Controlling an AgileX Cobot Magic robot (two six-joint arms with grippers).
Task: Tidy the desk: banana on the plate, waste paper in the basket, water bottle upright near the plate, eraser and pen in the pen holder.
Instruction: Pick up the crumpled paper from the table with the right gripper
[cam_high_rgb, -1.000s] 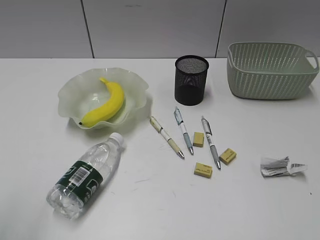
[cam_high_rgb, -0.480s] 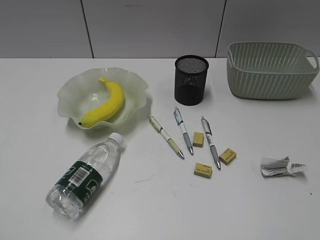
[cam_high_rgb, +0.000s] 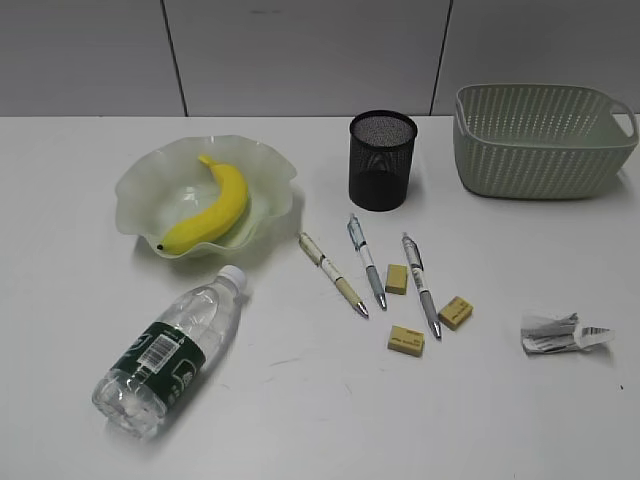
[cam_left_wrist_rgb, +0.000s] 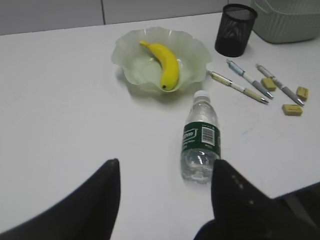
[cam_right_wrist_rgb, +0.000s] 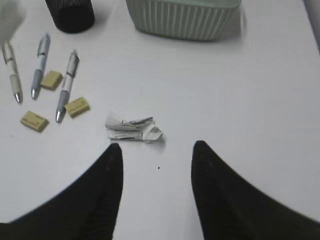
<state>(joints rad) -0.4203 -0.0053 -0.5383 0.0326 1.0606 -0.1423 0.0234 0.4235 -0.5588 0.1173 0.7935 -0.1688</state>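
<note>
The banana (cam_high_rgb: 212, 209) lies in the pale-green ruffled plate (cam_high_rgb: 140, 185) at the back left; both show in the left wrist view, banana (cam_left_wrist_rgb: 167, 68), plate (cam_left_wrist_rgb: 125, 50). The water bottle (cam_high_rgb: 172, 347) lies on its side in front of the plate, cap toward it. Three pens (cam_high_rgb: 366, 259) and three yellow erasers (cam_high_rgb: 406, 340) lie mid-desk before the black mesh pen holder (cam_high_rgb: 382, 160). The waste paper (cam_high_rgb: 560, 332) lies at the right, the basket (cam_high_rgb: 540, 140) behind it. My left gripper (cam_left_wrist_rgb: 165, 165) is open, high up, short of the bottle. My right gripper (cam_right_wrist_rgb: 156, 147) is open high up, still away from the paper (cam_right_wrist_rgb: 132, 128).
The white desk (cam_high_rgb: 300, 400) ends at a grey panelled wall behind the plate, holder and basket. Neither arm shows in the exterior view. The desk's front edge shows at the lower right of the left wrist view (cam_left_wrist_rgb: 295, 187).
</note>
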